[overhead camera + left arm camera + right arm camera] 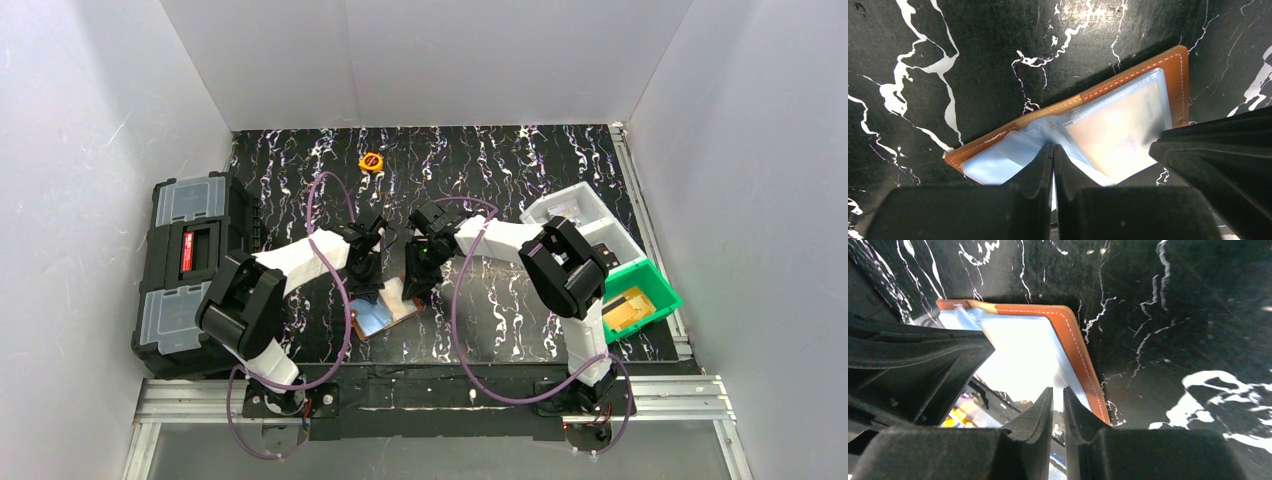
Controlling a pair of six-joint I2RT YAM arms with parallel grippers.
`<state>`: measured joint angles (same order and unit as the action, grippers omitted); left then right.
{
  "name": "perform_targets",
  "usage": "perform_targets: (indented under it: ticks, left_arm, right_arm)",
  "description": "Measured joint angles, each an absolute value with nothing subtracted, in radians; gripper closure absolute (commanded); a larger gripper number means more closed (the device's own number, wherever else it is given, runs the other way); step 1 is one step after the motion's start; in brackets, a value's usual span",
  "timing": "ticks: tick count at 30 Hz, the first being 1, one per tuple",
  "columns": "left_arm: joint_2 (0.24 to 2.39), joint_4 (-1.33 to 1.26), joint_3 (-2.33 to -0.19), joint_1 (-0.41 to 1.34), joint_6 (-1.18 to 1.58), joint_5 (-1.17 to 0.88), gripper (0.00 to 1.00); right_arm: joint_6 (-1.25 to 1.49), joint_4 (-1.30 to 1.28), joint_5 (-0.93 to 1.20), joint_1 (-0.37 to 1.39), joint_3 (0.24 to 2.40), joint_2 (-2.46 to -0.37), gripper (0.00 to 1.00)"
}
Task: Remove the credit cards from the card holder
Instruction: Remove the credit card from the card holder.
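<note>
The brown card holder lies open on the black marbled table, its pale blue-grey pockets facing up. My left gripper is shut, pinching a clear pocket sheet at the holder's centre fold. A pale credit card lies in the right leaf's pocket. My right gripper is at that leaf's outer edge. Its jaws are closed to a narrow slit on the pale card edge; glare hides the detail. Both grippers, left and right, sit over the holder.
A black toolbox with grey lids stands at the left edge. A white tray and a green bin holding a tan card are at the right. A small round orange object lies at the back.
</note>
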<state>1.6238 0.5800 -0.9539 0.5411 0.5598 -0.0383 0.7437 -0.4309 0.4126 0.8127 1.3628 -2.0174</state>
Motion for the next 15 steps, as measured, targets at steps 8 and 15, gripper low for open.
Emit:
perform_targets:
  ticks: [8,15]
  left_arm:
    - [1.589,0.635,-0.955,0.540,0.549,-0.039,0.99]
    - [1.448,0.731,-0.950,0.539,0.551,-0.001,0.96]
  right_arm:
    - [0.756,-0.427,0.449,0.818,1.380,-2.057,0.83]
    - [0.764,-0.427,0.448,0.818,1.380,-2.058,0.83]
